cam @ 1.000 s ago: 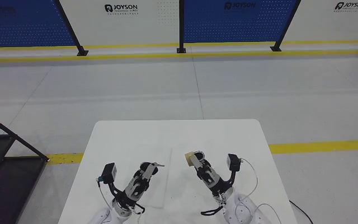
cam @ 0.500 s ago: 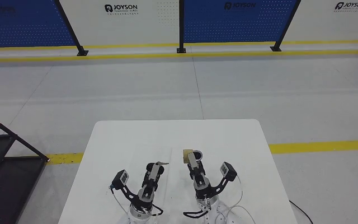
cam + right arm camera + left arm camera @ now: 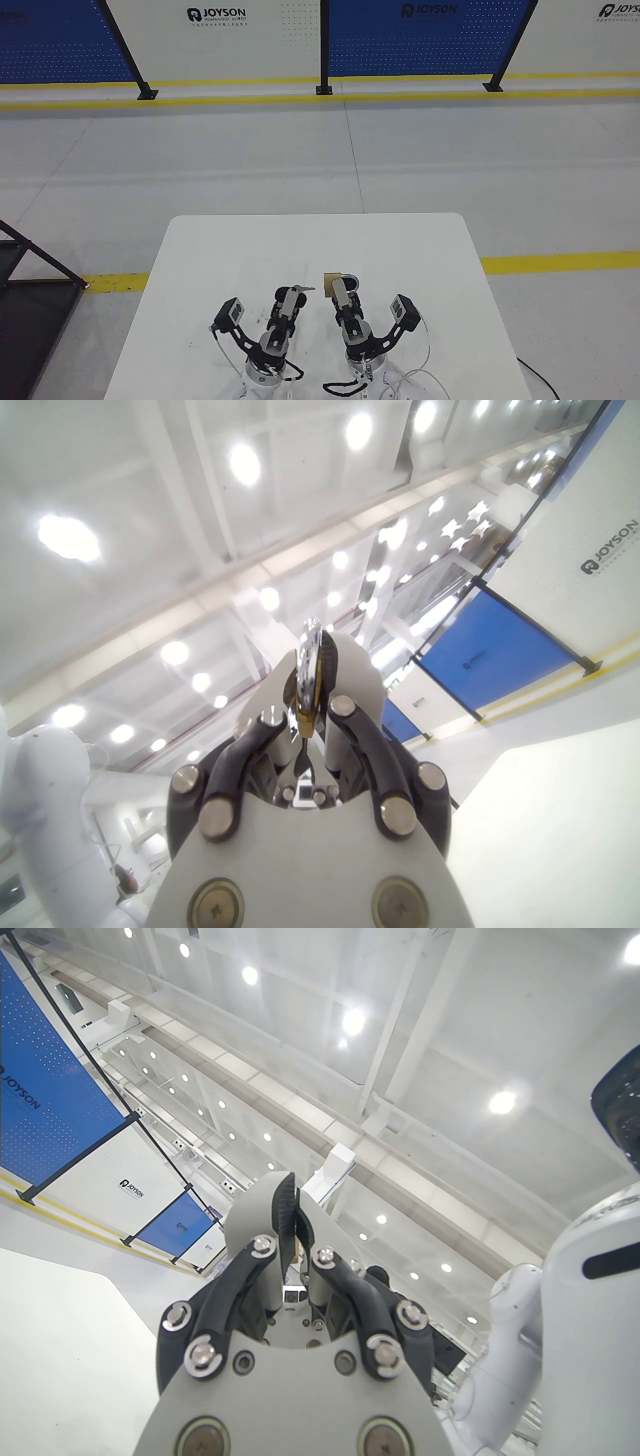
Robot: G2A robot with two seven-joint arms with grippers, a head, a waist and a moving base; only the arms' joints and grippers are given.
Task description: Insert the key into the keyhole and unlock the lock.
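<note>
Brass lock [image 3: 306, 695] clamped in R fingers [image 3: 352, 660]; L fingers [image 3: 252, 1213] grip key [image 3: 303, 290], seen from top.

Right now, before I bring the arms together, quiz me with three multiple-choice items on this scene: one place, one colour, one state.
1. Where is the lock?
A. lying on the table
B. in the right gripper
C. on the floor

2. What colour is the lock's body?
A. brass
B. black
C. red

3. The left gripper has its fingers:
A. spread wide
B. shut on the key
C. shut on the lock

Answers:
1 B: the right wrist view shows it pinched between that gripper's fingers.
2 A: the body is brass under a silver shackle.
3 B: in the top view the key pokes out of the closed fingers.
</note>
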